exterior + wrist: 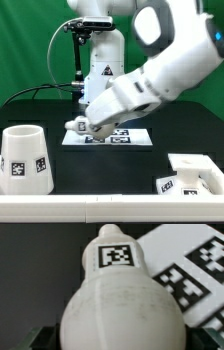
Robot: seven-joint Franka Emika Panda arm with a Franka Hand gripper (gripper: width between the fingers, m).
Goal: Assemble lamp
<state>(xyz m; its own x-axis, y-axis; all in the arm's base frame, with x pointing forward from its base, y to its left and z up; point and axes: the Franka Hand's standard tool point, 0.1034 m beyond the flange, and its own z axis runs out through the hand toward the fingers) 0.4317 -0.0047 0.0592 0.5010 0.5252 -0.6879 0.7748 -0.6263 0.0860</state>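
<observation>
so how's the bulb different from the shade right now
The bulb sits in the tool by the marker board; the shade stands alone at the exterior view's left. The bulb is rounded, narrowing to a tip; the shade is a tapered cup, open on top. Both are white with a black-and-white tag.
</observation>
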